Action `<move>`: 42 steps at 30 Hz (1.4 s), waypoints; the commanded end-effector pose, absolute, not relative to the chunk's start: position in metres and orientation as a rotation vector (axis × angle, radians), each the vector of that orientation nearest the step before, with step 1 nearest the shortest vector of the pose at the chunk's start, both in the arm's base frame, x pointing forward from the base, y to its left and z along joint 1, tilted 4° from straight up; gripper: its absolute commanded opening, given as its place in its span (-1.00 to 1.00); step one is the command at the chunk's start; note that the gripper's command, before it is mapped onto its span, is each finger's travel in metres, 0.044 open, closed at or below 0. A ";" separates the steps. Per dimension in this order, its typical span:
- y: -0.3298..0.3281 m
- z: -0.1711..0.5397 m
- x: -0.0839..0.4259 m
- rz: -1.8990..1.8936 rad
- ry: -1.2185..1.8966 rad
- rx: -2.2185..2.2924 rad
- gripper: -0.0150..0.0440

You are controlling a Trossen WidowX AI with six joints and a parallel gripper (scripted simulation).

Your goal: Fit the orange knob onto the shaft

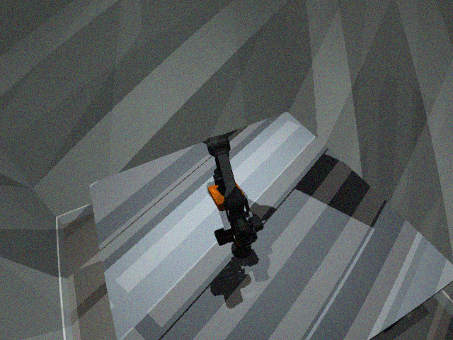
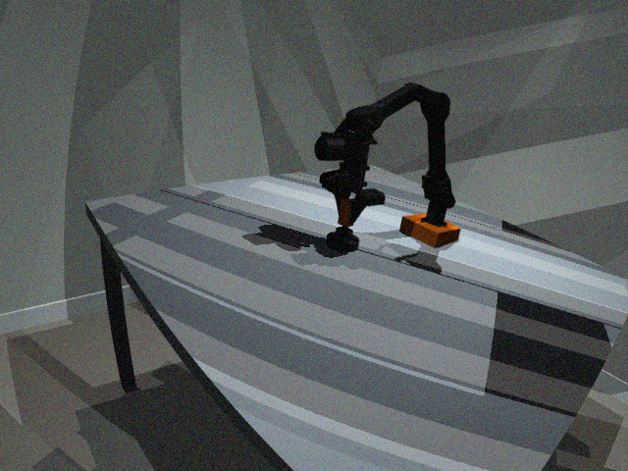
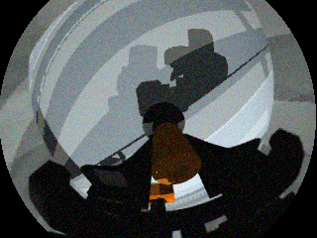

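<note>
The orange knob [image 2: 345, 210] [image 3: 175, 159] is upright between the fingers of my gripper [image 2: 345, 219] [image 3: 168, 139], which is shut on it. The dark round pedestal [image 2: 341, 241] [image 1: 241, 251] [image 3: 163, 114] stands right below the knob. In the exterior view the knob's lower end meets the top of the shaft in the picture, with the pedestal's wide base still showing below it. Whether they touch cannot be told. The shaft itself is mostly hidden behind the knob, and its flat side is not visible. The arm covers the knob almost wholly in the top view.
The arm's orange base block [image 1: 216, 196] [image 2: 431, 232] stands on the striped table [image 1: 175, 237] [image 2: 314, 304], behind the pedestal. Dark arm shadows fall beside the pedestal. A dark patterned patch [image 1: 343, 183] [image 2: 548, 349] crosses the table farther off.
</note>
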State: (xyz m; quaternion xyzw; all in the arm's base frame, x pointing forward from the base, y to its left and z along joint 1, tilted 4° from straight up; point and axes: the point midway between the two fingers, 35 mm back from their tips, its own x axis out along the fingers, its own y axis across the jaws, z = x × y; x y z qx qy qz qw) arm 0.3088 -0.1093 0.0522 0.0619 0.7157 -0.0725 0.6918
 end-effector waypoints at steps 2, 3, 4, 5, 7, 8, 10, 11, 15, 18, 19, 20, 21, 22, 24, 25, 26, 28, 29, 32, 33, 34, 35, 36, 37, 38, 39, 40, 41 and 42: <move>-0.110 0.052 0.310 -0.164 1.597 0.133 -0.49; -0.110 0.052 0.310 -0.164 1.597 0.133 -0.49; -0.110 0.052 0.310 -0.164 1.597 0.133 -0.49; -0.110 0.052 0.310 -0.164 1.597 0.133 -0.49; -0.110 0.051 0.310 -0.164 1.597 0.133 -0.49; -0.110 0.051 0.310 -0.164 1.597 0.133 -0.49; -0.110 0.051 0.310 -0.164 1.597 0.133 -0.49; -0.110 0.052 0.310 -0.164 1.597 0.133 -0.49; -0.109 0.056 0.311 -0.164 1.597 0.133 -0.49; -0.109 0.057 0.311 -0.143 1.598 0.113 -0.49; -0.109 0.057 0.311 -0.121 1.600 0.091 -0.49; -0.110 0.057 0.311 -0.095 1.601 0.066 -0.49; -0.110 0.057 0.311 -0.064 1.603 0.036 -0.49; -0.110 0.057 0.311 -0.029 1.604 0.002 -0.49; -0.110 0.056 0.310 0.004 1.604 -0.030 -0.49; -0.110 0.055 0.310 0.004 1.604 -0.030 -0.49; -0.110 0.055 0.309 0.004 1.604 -0.030 -0.49; -0.110 0.054 0.309 0.004 1.604 -0.030 -0.49; -0.110 0.053 0.309 0.004 1.604 -0.030 -0.49; -0.110 0.052 0.310 0.004 1.604 -0.030 -0.49; -0.110 0.052 0.310 0.004 1.604 -0.030 -0.49; -0.110 0.052 0.310 0.004 1.604 -0.030 -0.49; -0.110 0.051 0.310 0.004 1.604 -0.030 -0.49; -0.110 0.051 0.310 0.004 1.604 -0.030 -0.49; -0.109 0.052 0.310 0.004 1.604 -0.030 -0.49; -0.109 0.052 0.310 0.004 1.604 -0.030 -0.49; -0.109 0.052 0.310 0.004 1.604 -0.030 -0.49; -0.109 0.052 0.310 0.004 1.604 -0.030 -0.49; -0.109 0.051 0.309 0.004 1.604 -0.030 -0.49; -0.109 0.051 0.309 0.004 1.604 -0.030 -0.49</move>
